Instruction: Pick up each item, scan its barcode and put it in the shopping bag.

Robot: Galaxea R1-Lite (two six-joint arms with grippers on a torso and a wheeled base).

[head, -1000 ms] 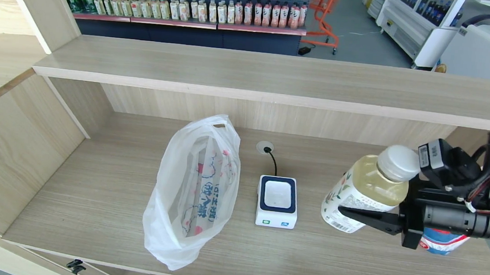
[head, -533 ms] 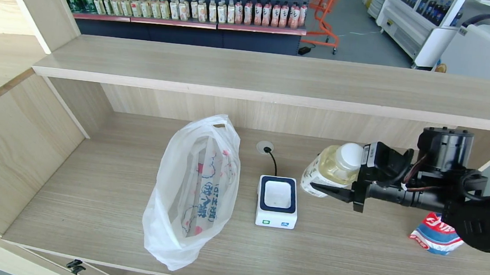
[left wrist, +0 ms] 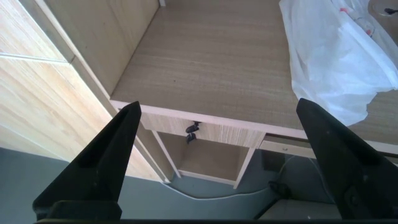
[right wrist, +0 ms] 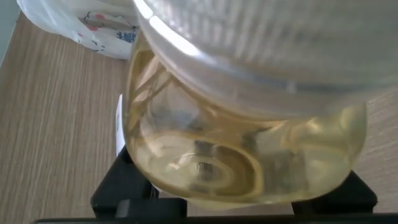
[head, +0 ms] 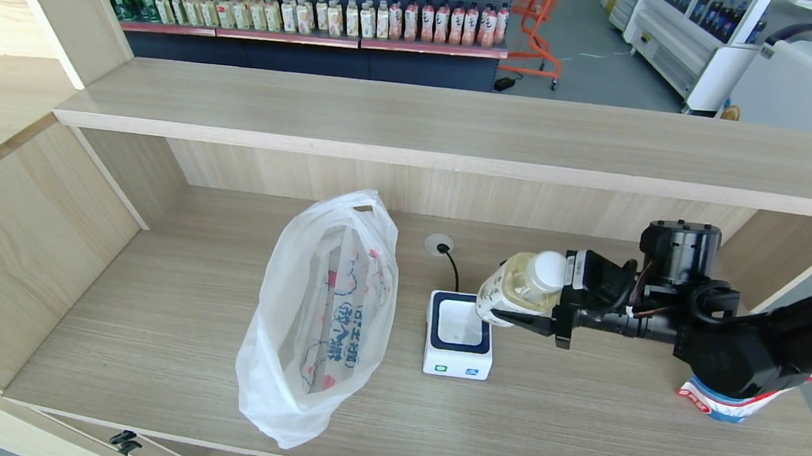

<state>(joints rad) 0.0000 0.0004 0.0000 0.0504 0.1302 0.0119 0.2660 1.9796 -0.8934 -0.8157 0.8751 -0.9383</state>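
Right jaws clamp the bottle (head: 510, 296) tilted over the scanner (head: 456, 339); left jaws stand wide apart.

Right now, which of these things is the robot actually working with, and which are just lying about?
Part of the job: drink bottle, held by the right end effector at the scanner; shopping bag; blue-and-red packet, probably next.
Just about: left end effector, open and idle; drinks shelves; orange trolley; freezers.
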